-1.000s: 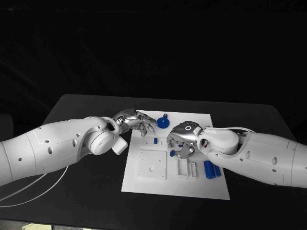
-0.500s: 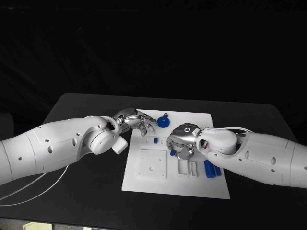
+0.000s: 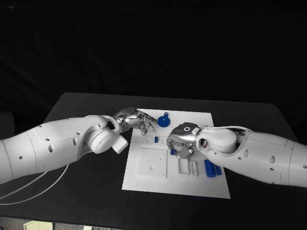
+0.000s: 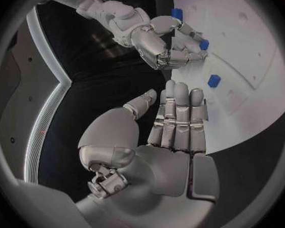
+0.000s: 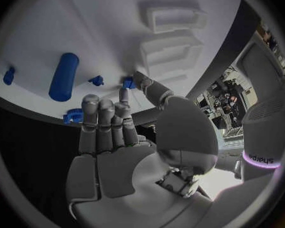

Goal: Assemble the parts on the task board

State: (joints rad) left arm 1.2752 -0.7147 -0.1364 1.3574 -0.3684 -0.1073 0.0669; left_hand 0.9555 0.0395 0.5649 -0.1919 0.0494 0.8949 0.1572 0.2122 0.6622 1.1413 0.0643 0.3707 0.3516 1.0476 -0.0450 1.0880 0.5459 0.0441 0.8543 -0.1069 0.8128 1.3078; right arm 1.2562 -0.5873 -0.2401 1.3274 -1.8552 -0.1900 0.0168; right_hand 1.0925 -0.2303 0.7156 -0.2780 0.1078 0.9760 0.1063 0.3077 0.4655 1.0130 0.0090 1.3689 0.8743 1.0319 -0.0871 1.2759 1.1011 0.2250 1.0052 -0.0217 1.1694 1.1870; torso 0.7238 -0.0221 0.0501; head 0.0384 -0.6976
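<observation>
White board [image 3: 174,184] in the middle of the black table [image 3: 77,110], both hands over its far half. Right hand [image 5: 127,137] pinching a small blue piece [image 5: 128,82] between thumb and a fingertip in the right wrist view, visible in the head view too. Left hand [image 4: 174,137] empty in the left wrist view, fingers straight and pressed together near the board's edge; a blue cylinder [image 5: 63,76] flat on the board.

You see a matt black table [image 3: 77,108] under a smooth, matt white board [image 3: 195,184]. The blue pieces [image 3: 210,168] look like smooth plastic. Both hands, left [image 3: 135,120] and right [image 3: 181,142], are glossy silver metal; the arms [image 3: 50,148] are smooth white plastic shells.
</observation>
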